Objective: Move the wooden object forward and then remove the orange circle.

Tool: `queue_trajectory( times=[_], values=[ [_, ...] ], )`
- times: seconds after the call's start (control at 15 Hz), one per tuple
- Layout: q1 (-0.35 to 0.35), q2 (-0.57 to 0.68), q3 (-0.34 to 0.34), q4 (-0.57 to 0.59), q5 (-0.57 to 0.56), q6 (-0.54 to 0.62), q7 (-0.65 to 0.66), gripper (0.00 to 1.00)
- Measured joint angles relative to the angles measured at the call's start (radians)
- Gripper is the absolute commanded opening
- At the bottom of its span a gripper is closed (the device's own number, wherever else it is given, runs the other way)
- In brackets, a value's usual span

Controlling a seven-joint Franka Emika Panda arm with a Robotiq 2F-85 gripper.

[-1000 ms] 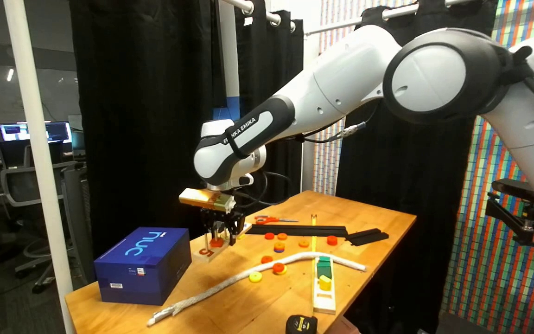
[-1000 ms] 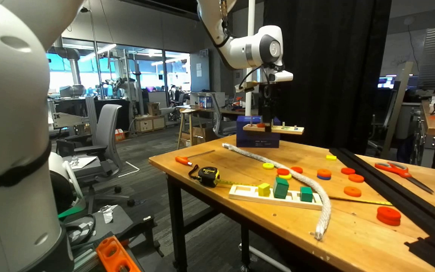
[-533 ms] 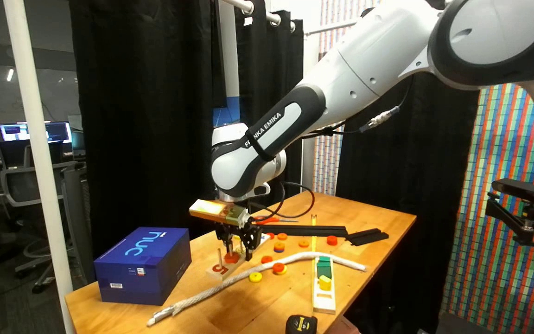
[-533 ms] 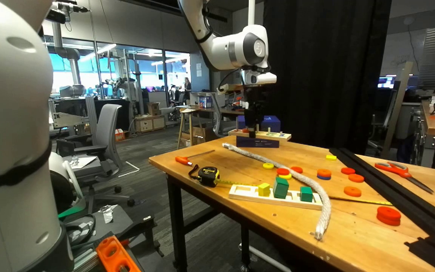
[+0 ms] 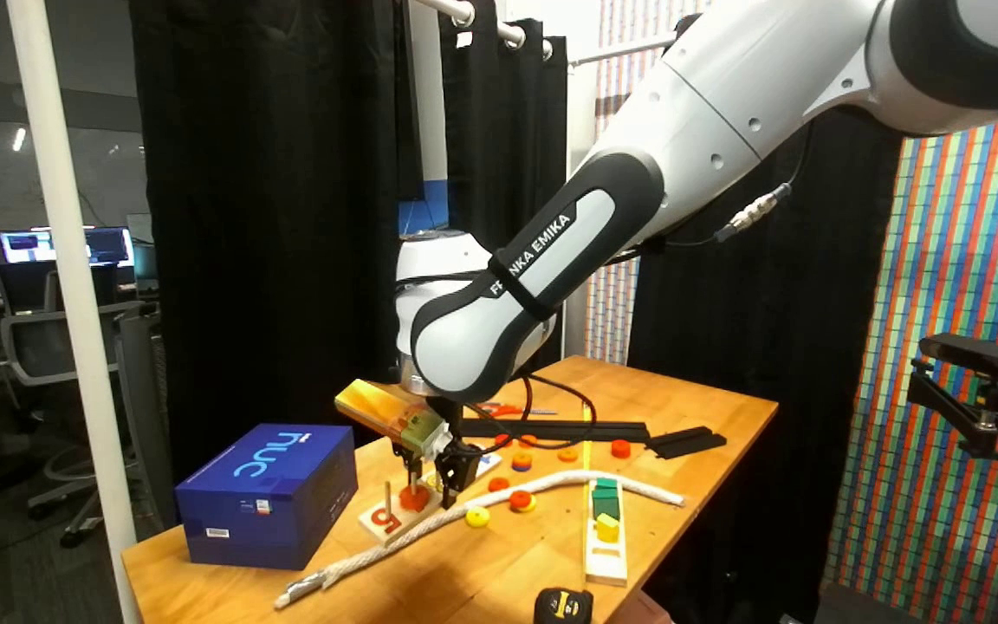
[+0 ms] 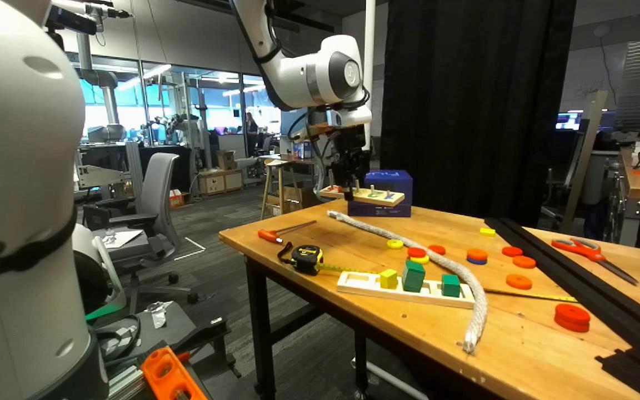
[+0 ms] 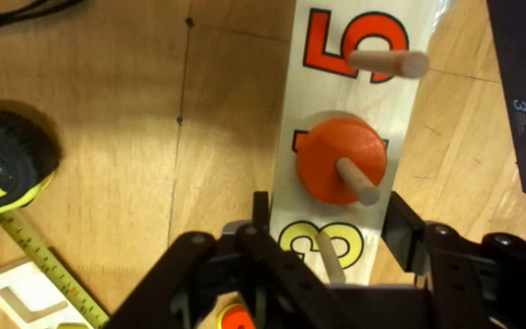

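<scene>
in the last second the board [image 7: 322, 98] has swung along in the air: in an exterior view it now pokes past the left of the box [image 6: 392, 181], where before it poked past the right. the end effector [image 7: 330, 214] leans now too, narrowed onto the board, a finger [image 7: 260, 208] at each long edge, holding it above the worktop [image 6: 325, 244]; how high, i can't tell. the forward move looks under way to me, the removal not begun: the circle [image 7: 322, 160] sits threaded on its peg [image 7: 359, 183]. the board is slim and pale, bare pegs either side of the circle, red 5 [image 7: 350, 43] and yellow 3 [image 7: 355, 240] showing, the numeral beneath the circle mostly hidden.
</scene>
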Motion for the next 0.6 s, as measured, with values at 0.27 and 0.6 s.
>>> queue_trajectory(
  times=[0.27, 0.6],
  values=[
    [0.000, -0.030, 0.000, -0.063, -0.033, 0.075, 0.119, 0.36],
    [-0.022, -0.096, -0.038, -0.159, -0.154, 0.088, 0.296, 0.36]
  ],
)
